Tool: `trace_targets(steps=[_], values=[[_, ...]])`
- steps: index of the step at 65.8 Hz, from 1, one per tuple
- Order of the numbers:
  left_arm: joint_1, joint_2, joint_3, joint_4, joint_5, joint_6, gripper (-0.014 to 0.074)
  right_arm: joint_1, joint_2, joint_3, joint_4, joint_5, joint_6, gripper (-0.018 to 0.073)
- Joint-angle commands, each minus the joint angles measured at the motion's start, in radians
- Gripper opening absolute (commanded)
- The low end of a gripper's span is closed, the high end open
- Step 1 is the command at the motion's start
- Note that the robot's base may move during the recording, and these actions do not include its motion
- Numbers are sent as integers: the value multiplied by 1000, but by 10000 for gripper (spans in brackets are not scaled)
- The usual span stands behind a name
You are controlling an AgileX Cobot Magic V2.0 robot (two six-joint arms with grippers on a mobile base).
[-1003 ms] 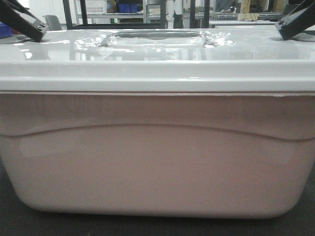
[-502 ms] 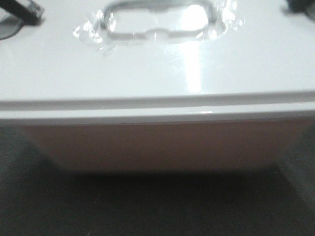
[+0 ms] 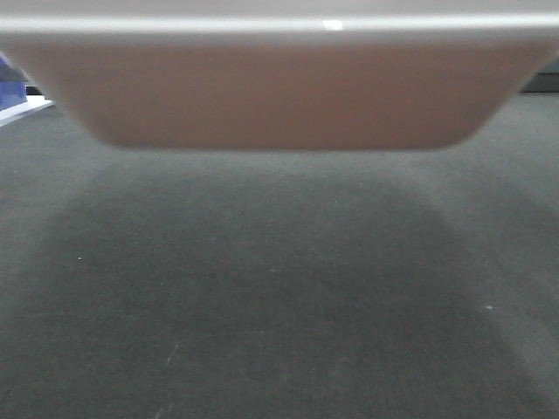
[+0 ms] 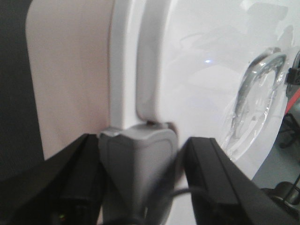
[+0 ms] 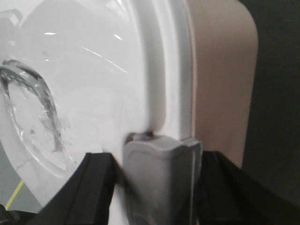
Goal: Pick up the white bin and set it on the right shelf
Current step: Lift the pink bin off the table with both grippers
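The white bin (image 3: 279,96) hangs along the top of the front view, clear of the dark floor; only the lid's white front rim, its pinkish lower wall and rounded bottom corners show there. In the left wrist view my left gripper (image 4: 143,154) straddles the grey latch (image 4: 136,178) at the bin's left end, one finger (image 4: 75,168) against the latch, beside the white lid (image 4: 197,70). In the right wrist view my right gripper (image 5: 157,164) grips the grey latch (image 5: 159,187) at the other end of the lid (image 5: 93,70). The right shelf is out of view.
Dark grey carpet floor (image 3: 279,305) spreads under the bin with the bin's shadow on it. A blue object (image 3: 10,83) shows at the far left edge. Black stands and cables (image 4: 290,117) show past the lid in the left wrist view.
The bin has gone from filling the front view to sitting at its top edge. The top of its lid and the arms have left that view, and the floor now shows underneath.
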Motion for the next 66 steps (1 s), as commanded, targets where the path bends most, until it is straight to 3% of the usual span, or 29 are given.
trace_targets(steps=[1, 22, 66], values=[[-18, -66, -63, -162, 138, 10, 218, 10, -51, -43, 219, 162, -10, 412], [-18, -168, -103, -165, 105, 10, 218, 10, -143, -43, 292, 137, -47, 412], [-18, -185, -103, -132, 69, 10, 218, 10, -158, -144, 323, 127, -48, 412]])
